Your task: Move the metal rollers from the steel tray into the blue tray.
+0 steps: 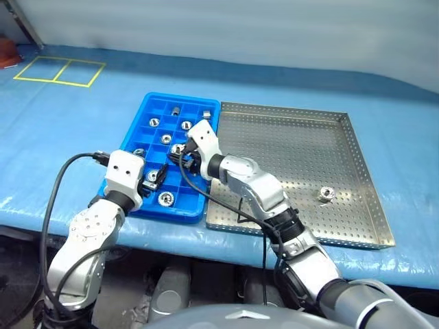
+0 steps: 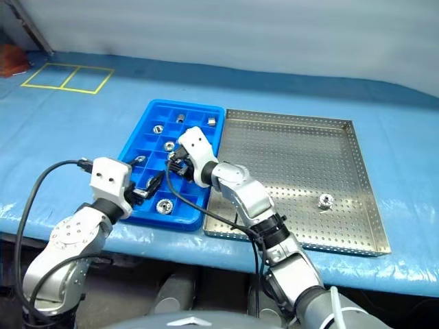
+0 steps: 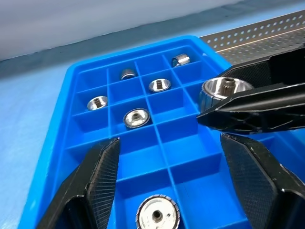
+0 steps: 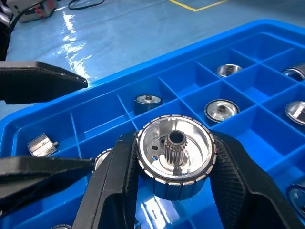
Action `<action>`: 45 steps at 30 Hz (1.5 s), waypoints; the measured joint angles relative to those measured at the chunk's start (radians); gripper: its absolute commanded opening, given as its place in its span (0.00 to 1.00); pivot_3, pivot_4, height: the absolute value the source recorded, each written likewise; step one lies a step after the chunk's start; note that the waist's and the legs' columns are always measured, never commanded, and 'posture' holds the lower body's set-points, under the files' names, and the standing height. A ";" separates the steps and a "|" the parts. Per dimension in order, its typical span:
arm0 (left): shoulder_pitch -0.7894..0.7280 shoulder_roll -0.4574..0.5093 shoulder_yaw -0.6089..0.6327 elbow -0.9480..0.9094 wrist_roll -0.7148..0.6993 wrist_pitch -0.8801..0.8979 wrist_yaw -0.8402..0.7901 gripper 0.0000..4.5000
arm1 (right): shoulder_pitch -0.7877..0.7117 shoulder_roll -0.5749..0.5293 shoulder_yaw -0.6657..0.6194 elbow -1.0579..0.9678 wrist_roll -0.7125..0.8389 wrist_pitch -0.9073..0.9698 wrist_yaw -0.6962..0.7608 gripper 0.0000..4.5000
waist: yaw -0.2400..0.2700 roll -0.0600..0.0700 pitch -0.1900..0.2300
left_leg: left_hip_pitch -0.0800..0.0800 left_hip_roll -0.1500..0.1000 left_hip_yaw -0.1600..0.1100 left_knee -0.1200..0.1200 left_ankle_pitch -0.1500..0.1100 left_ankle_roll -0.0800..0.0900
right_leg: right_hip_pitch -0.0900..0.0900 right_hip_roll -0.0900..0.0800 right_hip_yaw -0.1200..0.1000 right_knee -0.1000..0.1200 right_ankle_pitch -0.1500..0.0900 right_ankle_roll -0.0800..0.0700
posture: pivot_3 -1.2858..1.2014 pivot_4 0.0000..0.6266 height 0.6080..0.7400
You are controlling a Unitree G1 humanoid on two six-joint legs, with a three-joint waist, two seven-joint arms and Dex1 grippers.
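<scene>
Our right gripper [image 4: 174, 164] carries one roller above the blue tray; our left gripper [image 3: 178, 179] hovers empty.

Our right gripper's two black fingers [image 4: 116, 186] are clamped on a small shiny silver metal roller with a ribbed rim and a toothed hollow centre [image 4: 175, 155], held above the bright blue rectangular plastic tray with its grid of square compartments [image 1: 152, 103]. Just beside it, our left gripper stands with its black fingers [image 3: 102, 174] spread apart and nothing between them, over the tray's near end. Several more silver rollers [image 3: 137, 117] lie in separate compartments of the blue tray, one [image 3: 157, 215] directly under our left gripper. To the right, touching the blue tray's side, sits the large square silver-grey steel tray with a perforated floor and low rim [image 1: 288, 147]; one last roller [image 1: 326, 194] rests on its floor near the right rim. Both trays sit on a blue tabletop [image 1: 82, 130].
</scene>
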 measured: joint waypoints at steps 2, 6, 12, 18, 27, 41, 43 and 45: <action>0.026 -0.001 -0.008 -0.018 0.002 0.001 0.005 0.81 | -0.018 0.009 0.000 0.062 -0.015 -0.042 0.011 0.38 | 0.016 0.000 0.000 | 0.000 0.000 0.000 0.000 0.000 -0.001 | 0.000 0.000 0.000 0.000 0.000 0.000 | 0.71 0.24 1.00; 0.050 0.003 -0.020 -0.051 0.003 0.000 0.002 0.81 | -0.032 0.019 -0.002 0.148 -0.039 -0.089 0.015 0.38 | 0.045 0.000 0.000 | 0.000 0.000 0.000 0.000 0.000 -0.002 | -0.001 0.000 0.000 0.000 0.000 0.000 | 0.71 0.24 1.00; 0.044 0.008 -0.032 -0.053 0.002 -0.001 -0.004 0.81 | -0.041 0.015 -0.010 0.197 -0.068 -0.113 0.014 0.74 | 0.064 0.000 0.000 | 0.000 0.000 0.000 -0.001 0.000 -0.005 | -0.001 0.000 -0.001 0.000 -0.001 -0.001 | 0.69 0.24 1.00; 0.000 0.010 -0.058 -0.030 0.001 -0.003 -0.031 0.81 | -0.024 0.002 -0.044 0.154 -0.083 -0.129 -0.006 0.89 | 0.061 0.000 0.000 | 0.000 0.000 0.000 -0.001 0.000 -0.007 | -0.001 0.000 -0.001 0.000 -0.001 -0.001 | 0.67 0.24 1.00; -0.047 0.008 -0.093 0.001 -0.004 -0.006 -0.069 0.81 | 0.066 -0.054 -0.063 -0.057 -0.089 -0.098 -0.017 0.89 | 0.039 0.000 0.000 | 0.000 0.001 0.000 -0.001 0.000 -0.007 | -0.001 0.000 -0.001 -0.001 -0.001 -0.001 | 0.66 0.24 1.00; -0.182 -0.057 -0.221 0.120 -0.050 -0.032 -0.171 0.81 | 0.307 -0.278 -0.221 -0.436 -0.160 0.181 -0.183 0.89 | 0.001 0.000 0.000 | -0.001 0.001 0.001 0.000 0.000 -0.007 | -0.001 0.000 0.000 -0.001 -0.001 -0.001 | 0.59 0.24 1.00; -0.209 -0.073 -0.241 0.154 -0.057 -0.044 -0.191 0.81 | 0.328 -0.278 -0.249 -0.466 -0.170 0.228 -0.217 0.89 | -0.017 0.000 0.000 | -0.001 0.001 0.001 0.001 0.000 -0.007 | -0.001 0.000 0.000 -0.001 -0.001 -0.001 | 0.58 0.24 1.00; -0.240 -0.080 -0.265 0.193 -0.058 -0.050 -0.213 0.81 | 0.351 -0.274 -0.266 -0.495 -0.185 0.272 -0.256 0.89 | -0.035 0.000 0.000 | -0.001 0.001 0.001 0.001 0.000 -0.007 | -0.001 0.000 0.000 0.000 -0.001 -0.001 | 0.57 0.24 1.00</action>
